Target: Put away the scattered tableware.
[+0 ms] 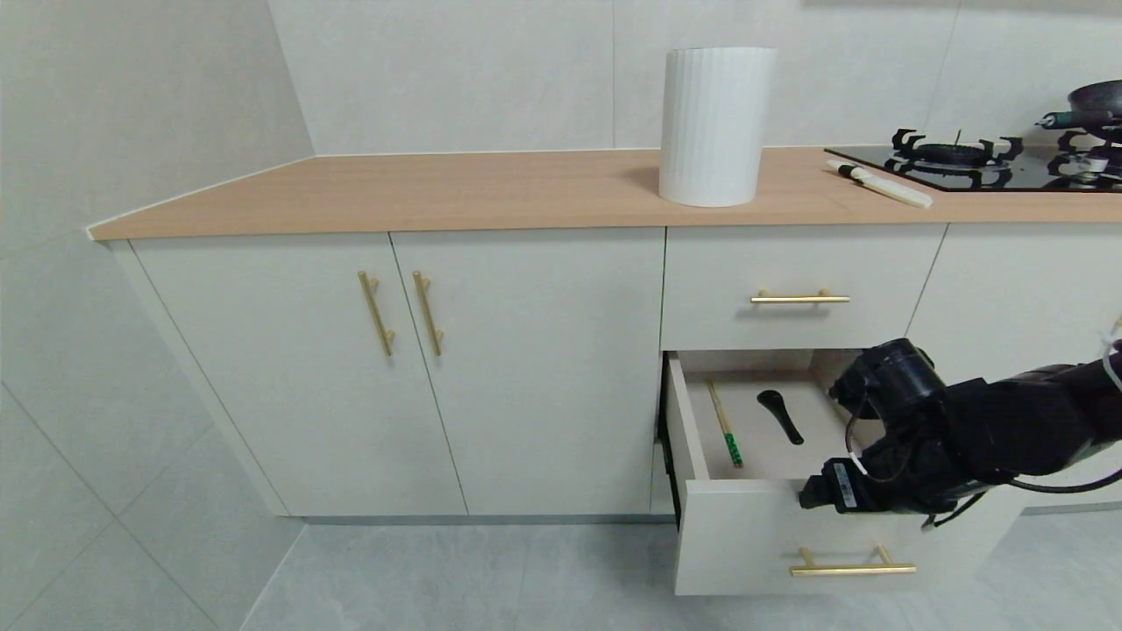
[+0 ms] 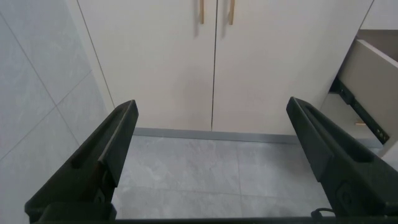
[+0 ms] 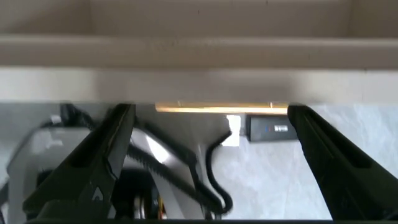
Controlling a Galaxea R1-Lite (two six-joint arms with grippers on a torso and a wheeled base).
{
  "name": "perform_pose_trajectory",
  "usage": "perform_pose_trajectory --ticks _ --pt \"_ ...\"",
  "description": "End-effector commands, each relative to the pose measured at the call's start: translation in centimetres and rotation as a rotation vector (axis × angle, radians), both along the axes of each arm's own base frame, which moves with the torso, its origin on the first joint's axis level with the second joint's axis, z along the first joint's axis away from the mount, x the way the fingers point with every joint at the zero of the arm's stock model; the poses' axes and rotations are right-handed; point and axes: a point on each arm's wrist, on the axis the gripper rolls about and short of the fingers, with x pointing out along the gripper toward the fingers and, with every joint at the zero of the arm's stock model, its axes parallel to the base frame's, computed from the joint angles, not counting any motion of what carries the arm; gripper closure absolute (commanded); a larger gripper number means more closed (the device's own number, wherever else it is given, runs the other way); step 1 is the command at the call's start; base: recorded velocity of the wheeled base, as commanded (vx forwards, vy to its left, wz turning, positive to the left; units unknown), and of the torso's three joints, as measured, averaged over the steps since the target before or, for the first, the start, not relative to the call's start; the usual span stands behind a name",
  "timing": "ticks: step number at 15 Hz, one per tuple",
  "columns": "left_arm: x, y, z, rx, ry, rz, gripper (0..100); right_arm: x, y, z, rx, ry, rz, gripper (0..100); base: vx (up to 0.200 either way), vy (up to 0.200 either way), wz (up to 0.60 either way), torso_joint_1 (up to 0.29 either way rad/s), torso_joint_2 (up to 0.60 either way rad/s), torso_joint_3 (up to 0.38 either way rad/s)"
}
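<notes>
Right end effector (image 3: 209, 124), fingers wide apart and empty, hangs at the front of the open drawer (image 1: 754, 526); chopsticks (image 1: 725, 423) and spoon (image 1: 780, 416) lie inside. White utensil (image 1: 879, 184) on the bench (image 1: 438, 188), far right: I judge it light, stiff and smooth, best taken mid-length.

Lower drawer (image 1: 745, 535): pulled out and open, pale front panel with a brass bar handle.

Chopsticks (image 1: 724, 423): a light wooden pair with green ends, lying flat on the drawer floor near its left wall. They run back to front, the green ends toward the front panel.

Spoon (image 1: 780, 415): black, flat on the drawer floor just right of the chopsticks and apart from them. Its bowl is toward the back and its handle angles toward the front.

Long cream utensil (image 1: 879, 184): dark at its far end, lying flat on the wooden surface (image 1: 456, 188). It sits slantwise just beside the near-left corner of the stove (image 1: 982, 166). Cannot tell what kind of utensil it is.
</notes>
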Motion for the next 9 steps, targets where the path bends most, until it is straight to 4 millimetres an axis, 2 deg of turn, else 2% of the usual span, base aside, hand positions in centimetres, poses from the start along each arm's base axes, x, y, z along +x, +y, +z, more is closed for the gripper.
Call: perform_pose_trajectory --ticks 1,2,3,5,9 --pt "0.0 0.0 0.0 0.000 0.000 0.002 0 2.4 0.0 -0.2 0.006 -0.030 -0.022 0 0.000 0.000 0.00 0.000 0.00 0.000" --pt "0.0 0.0 0.0 0.000 0.000 0.000 0 3.8 0.0 0.1 0.001 -0.058 -0.012 0 0.000 0.000 0.00 0.000 0.00 0.000" --pt "0.0 0.0 0.0 0.000 0.000 0.000 0 4.1 0.1 0.0 -0.004 -0.060 -0.006 0 0.000 0.000 0.00 0.000 0.00 0.000" --pt "0.0 0.0 0.0 0.000 0.000 0.000 0 6.0 -0.1 0.1 -0.002 -0.090 -0.016 0 0.000 0.000 0.00 0.000 0.00 0.000" --pt "0.0 0.0 0.0 0.000 0.000 0.000 0 8.4 -0.6 -1.7 -0.006 -0.080 -0.047 0 0.000 0.000 0.00 0.000 0.00 0.000"
